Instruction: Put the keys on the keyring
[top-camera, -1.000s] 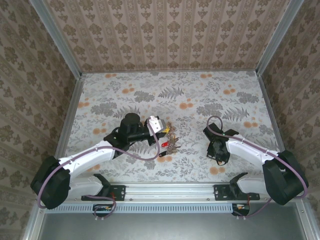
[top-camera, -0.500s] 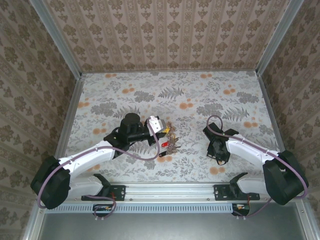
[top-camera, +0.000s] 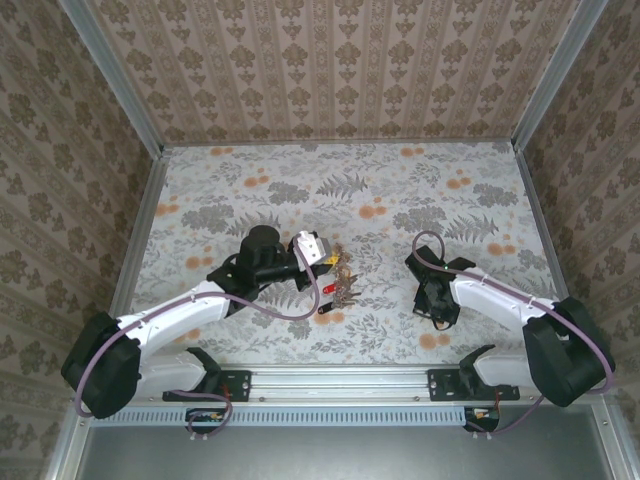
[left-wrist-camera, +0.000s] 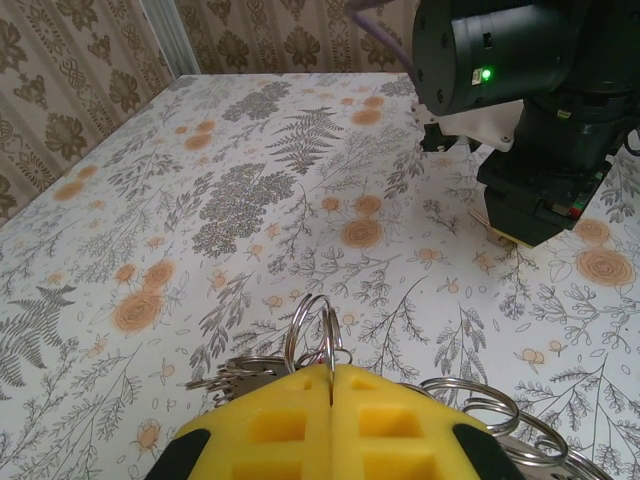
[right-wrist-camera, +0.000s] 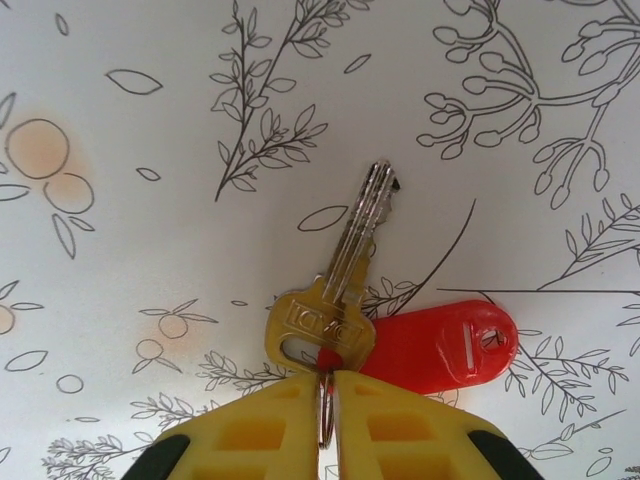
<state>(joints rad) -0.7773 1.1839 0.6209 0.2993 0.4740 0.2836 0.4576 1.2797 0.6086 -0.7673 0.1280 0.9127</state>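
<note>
My left gripper (left-wrist-camera: 331, 368) is shut on a silver keyring (left-wrist-camera: 318, 325) that stands up between its yellow fingertips. Flat metal keys (left-wrist-camera: 225, 375) fan out to its left and more loose rings (left-wrist-camera: 480, 405) lie to its right. From above, that bunch of keys (top-camera: 343, 283) with a red head (top-camera: 328, 290) sits just right of the left gripper (top-camera: 325, 264). My right gripper (right-wrist-camera: 326, 375) is slightly open around a small split ring carrying a brass key (right-wrist-camera: 340, 280) and a red plastic tag (right-wrist-camera: 440, 345), low over the table. It sits at the near right (top-camera: 432, 308).
A black-headed piece (top-camera: 325, 310) lies on the floral table (top-camera: 400, 200) just in front of the bunch. The right arm's dark wrist (left-wrist-camera: 540, 190) is across from the left gripper. Patterned walls close the table on three sides.
</note>
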